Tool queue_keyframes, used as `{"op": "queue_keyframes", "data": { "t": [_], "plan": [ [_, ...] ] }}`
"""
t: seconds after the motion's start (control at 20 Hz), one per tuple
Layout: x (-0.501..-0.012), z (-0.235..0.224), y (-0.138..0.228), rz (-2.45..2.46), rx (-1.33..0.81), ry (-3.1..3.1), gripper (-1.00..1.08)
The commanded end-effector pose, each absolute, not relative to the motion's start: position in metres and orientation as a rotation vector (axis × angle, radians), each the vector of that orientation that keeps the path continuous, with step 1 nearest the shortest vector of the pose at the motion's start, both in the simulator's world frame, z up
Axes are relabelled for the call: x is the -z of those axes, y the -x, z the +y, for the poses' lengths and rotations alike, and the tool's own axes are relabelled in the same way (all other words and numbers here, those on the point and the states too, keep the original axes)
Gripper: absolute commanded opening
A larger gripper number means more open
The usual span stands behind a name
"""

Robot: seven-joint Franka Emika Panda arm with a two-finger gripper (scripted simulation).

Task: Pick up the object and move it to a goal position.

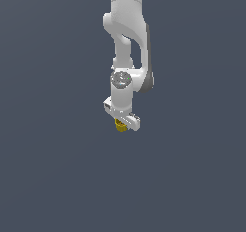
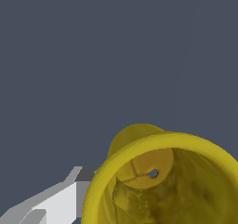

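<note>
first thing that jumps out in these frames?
The white arm hanging down the middle of the exterior view against plain grey, with a speck of mustard-yellow cup showing under its claw. In the wrist view that cup looms large, open rim toward the camera, a small hole visible inside.

plain dark slate-grey surface (image 1: 53, 168), flat, uniform, unmarked

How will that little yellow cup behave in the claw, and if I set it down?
The yellow cup is hollow and open-rimmed, so probably light for its size. Its curved wall gives the claw little flat contact, so it may slip or twist. Laid on its side, its round body would likely roll. I cannot tell how stiff it is.
</note>
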State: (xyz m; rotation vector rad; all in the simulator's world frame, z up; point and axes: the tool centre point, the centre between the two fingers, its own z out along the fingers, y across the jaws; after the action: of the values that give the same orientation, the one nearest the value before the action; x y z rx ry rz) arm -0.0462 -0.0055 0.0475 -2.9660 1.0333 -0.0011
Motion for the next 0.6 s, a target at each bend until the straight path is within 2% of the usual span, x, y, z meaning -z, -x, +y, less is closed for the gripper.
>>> {"op": "queue_keyframes", "data": {
  "t": [0.0, 0.55],
  "plan": [
    [-0.049, -0.006, 0.046, 1.033, 0.002, 2.966, -1.00],
    [-0.098, -0.022, 0.043, 1.034, 0.001, 2.966, -1.00]
  ]
}}
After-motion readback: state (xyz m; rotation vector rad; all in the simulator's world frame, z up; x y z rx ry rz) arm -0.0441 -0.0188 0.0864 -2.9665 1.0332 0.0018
